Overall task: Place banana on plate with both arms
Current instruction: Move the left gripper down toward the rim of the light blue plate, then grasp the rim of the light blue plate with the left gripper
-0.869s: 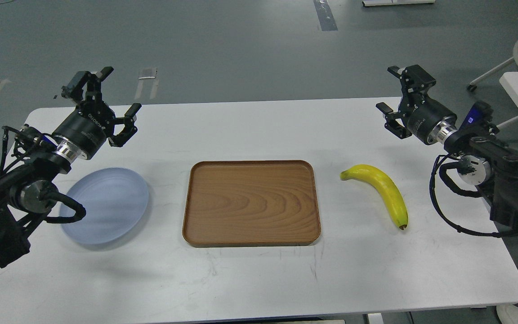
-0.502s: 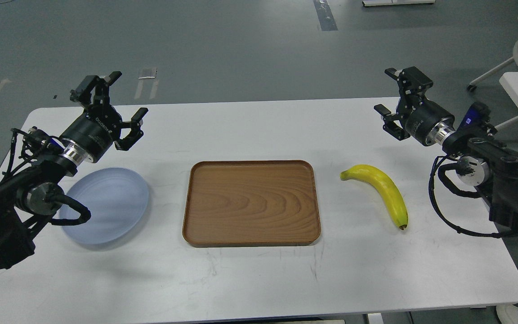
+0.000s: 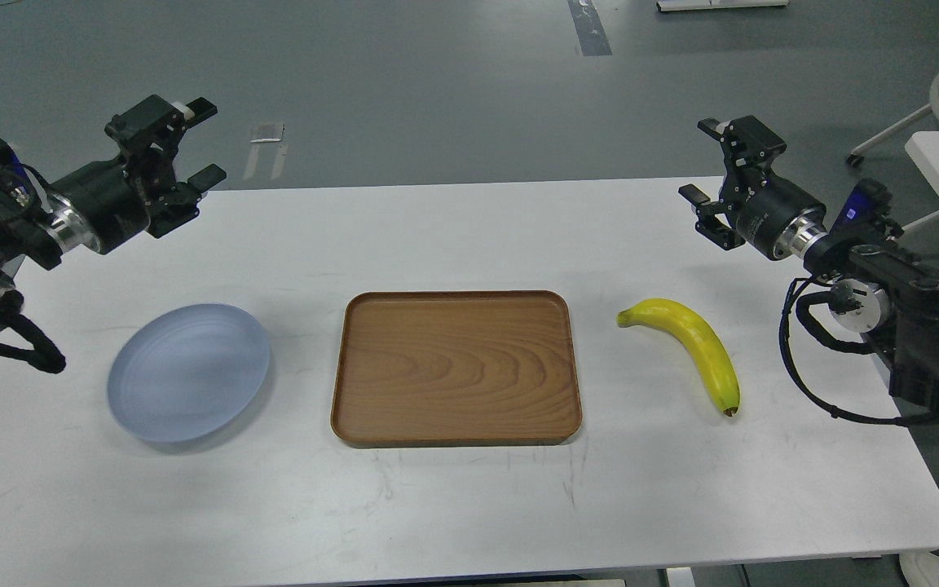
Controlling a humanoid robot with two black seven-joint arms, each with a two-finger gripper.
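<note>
The banana (image 3: 689, 349) lies on the white table (image 3: 469, 505) at the right, dark tip toward the near edge, and the pale blue plate (image 3: 188, 372) sits well apart at the left, with the brown wooden tray (image 3: 456, 368) flat between them. The left gripper (image 3: 204, 140) hangs above the table's far left edge with its fingers spread and nothing in them. The right gripper (image 3: 702, 161) hangs beyond the banana, likewise spread and empty.
</note>
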